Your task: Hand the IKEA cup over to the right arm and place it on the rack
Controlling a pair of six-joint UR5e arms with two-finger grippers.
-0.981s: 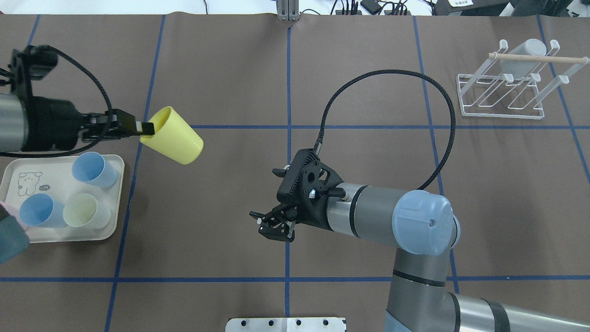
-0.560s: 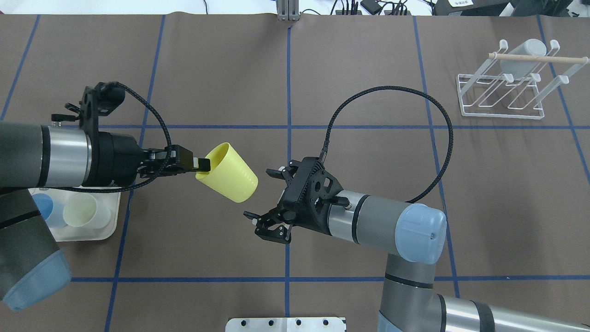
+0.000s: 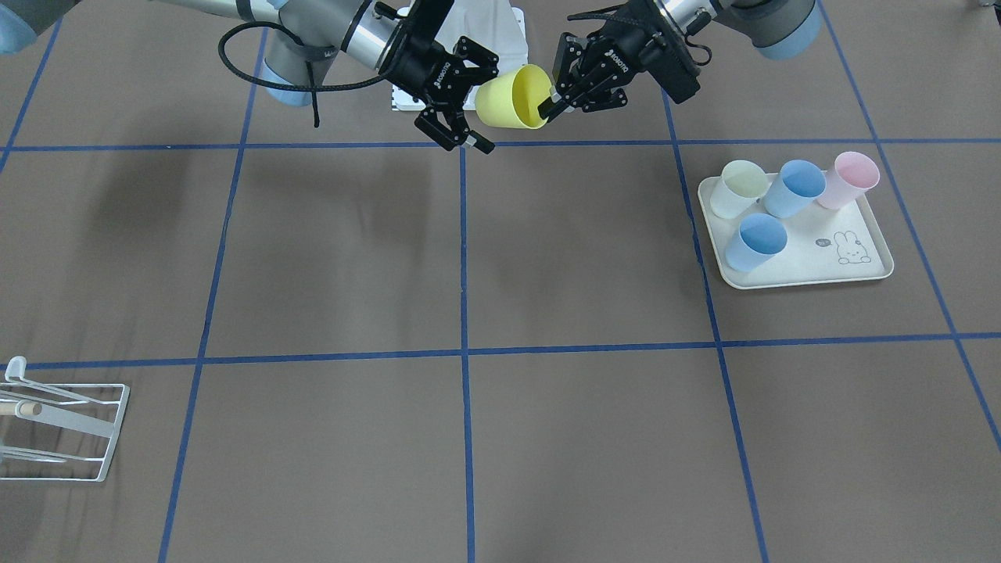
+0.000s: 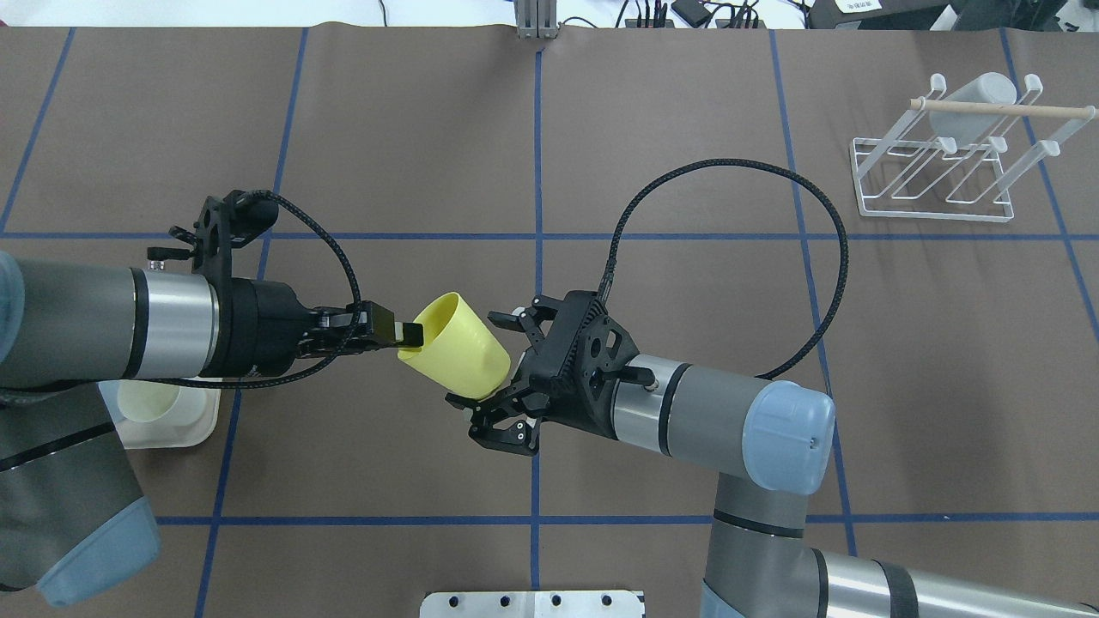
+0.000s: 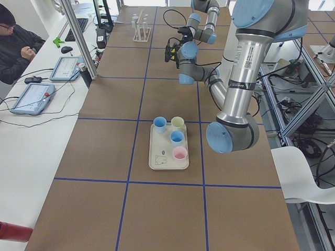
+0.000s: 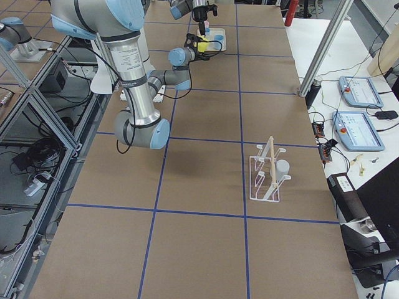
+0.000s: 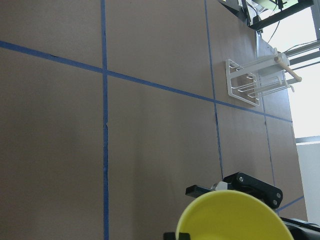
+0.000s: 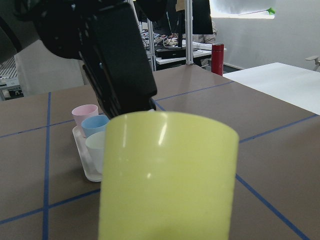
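Note:
The yellow IKEA cup (image 4: 455, 348) hangs on its side above the table's middle. My left gripper (image 4: 410, 335) is shut on its rim, one finger inside the mouth. My right gripper (image 4: 500, 378) is open, and its fingers straddle the cup's closed base without pinching it. The front view shows the same: the cup (image 3: 512, 98) sits between the left gripper (image 3: 551, 105) and the right gripper (image 3: 475, 105). The cup fills the lower middle of the right wrist view (image 8: 167, 175). The white wire rack (image 4: 932, 180) with its wooden rod stands at the far right.
A pale grey cup (image 4: 974, 107) sits on the rack. The cream rabbit tray (image 3: 805, 270) on my left holds several pastel cups, mostly hidden under my left arm in the overhead view. A metal plate (image 4: 532, 603) lies at the near edge.
My left arm carried the yellow cup from above the tray to the table's middle. My right gripper moved slightly toward it, and its open fingers now flank the cup's base.

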